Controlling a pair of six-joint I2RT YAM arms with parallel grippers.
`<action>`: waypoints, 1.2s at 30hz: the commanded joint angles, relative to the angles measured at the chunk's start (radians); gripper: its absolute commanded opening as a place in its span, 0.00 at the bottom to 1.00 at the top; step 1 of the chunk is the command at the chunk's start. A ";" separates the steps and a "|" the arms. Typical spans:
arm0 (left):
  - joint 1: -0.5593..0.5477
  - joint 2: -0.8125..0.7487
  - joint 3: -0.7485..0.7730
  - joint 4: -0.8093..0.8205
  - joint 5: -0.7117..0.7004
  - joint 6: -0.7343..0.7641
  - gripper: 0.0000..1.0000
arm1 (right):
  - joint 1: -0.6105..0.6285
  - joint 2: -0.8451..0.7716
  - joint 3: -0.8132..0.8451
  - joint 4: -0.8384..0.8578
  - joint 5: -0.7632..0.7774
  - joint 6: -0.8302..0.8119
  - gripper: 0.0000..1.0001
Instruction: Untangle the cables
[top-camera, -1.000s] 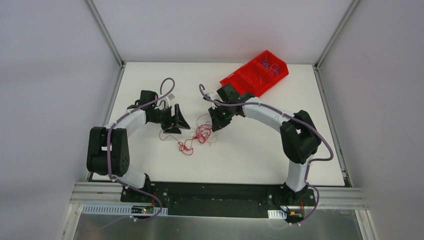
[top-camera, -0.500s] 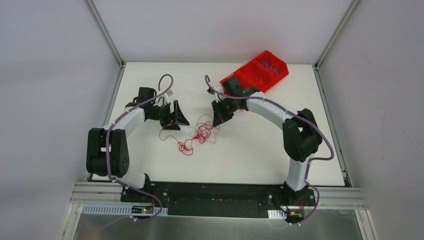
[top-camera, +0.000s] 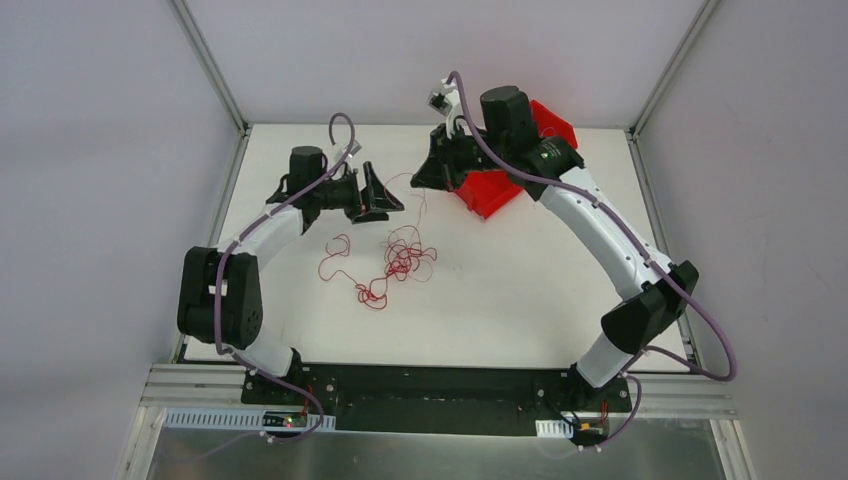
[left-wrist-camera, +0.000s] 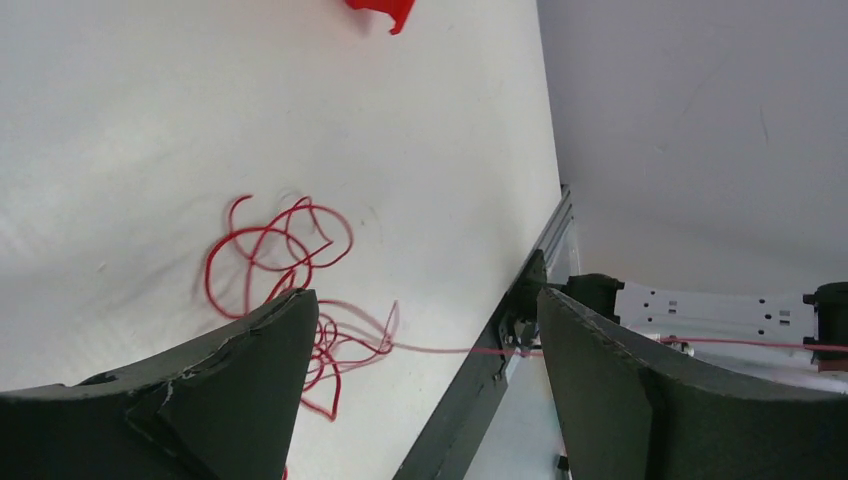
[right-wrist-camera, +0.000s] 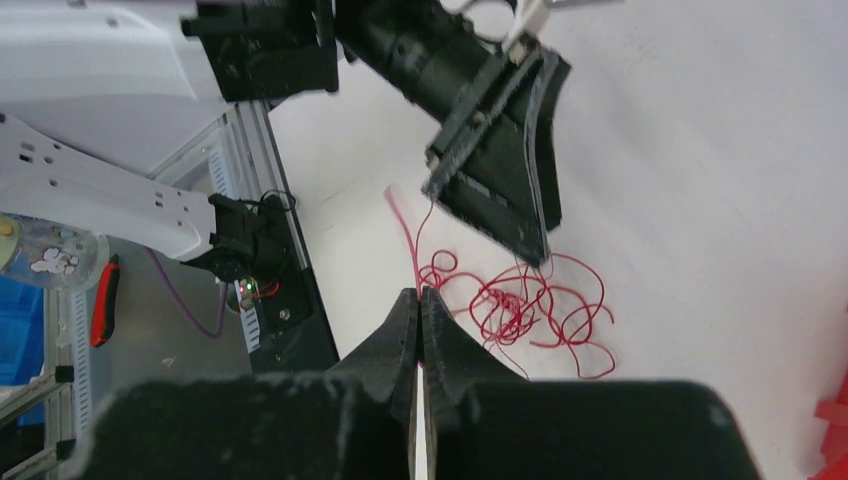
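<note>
Two robot arms reach over a white bench (top-camera: 500, 300). A loose tangle of thin red cables (top-camera: 397, 258) lies near the middle of the bench, curling in loops. The right end effector (top-camera: 432, 170) is raised over the far side, clenched on one red strand that rises from the tangle. The left end effector (top-camera: 378, 193) is released, its fingers spread wide, just beyond the tangle. Its wrist view shows a taut red strand passing between those fingers. A red bin (top-camera: 492, 192) sits at the far right of the bench, mostly hidden behind the right arm, so its contents cannot be seen.
</note>
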 joint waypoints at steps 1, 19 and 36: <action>-0.096 0.078 0.044 0.156 -0.005 -0.093 0.82 | 0.002 0.023 0.149 0.032 0.026 0.053 0.00; -0.053 0.345 0.032 -0.330 -0.270 0.192 0.09 | -0.089 0.131 0.729 0.261 0.388 0.080 0.00; 0.189 0.267 0.028 -0.544 -0.338 0.400 0.00 | -0.131 0.027 0.652 0.440 0.538 -0.103 0.00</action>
